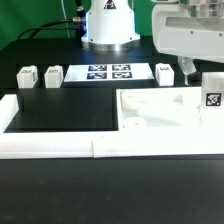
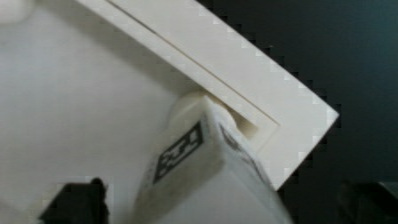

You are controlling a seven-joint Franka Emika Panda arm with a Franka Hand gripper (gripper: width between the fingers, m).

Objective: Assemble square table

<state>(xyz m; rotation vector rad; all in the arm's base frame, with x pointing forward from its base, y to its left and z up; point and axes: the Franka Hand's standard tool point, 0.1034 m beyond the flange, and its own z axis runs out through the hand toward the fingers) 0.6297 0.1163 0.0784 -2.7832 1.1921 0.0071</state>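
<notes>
The square table's white plate lies at the exterior view's right, inside the white rails. One tagged white leg stands upright at the plate's near right corner. My gripper hangs over this leg. In the wrist view the leg rises from the plate's corner socket, between my dark fingers. My gripper is open, and a gap shows beside the leg. Three more legs lie at the back.
The marker board lies at the back between the loose legs, in front of the robot's base. White border rails run along the front and the exterior view's left of the black mat.
</notes>
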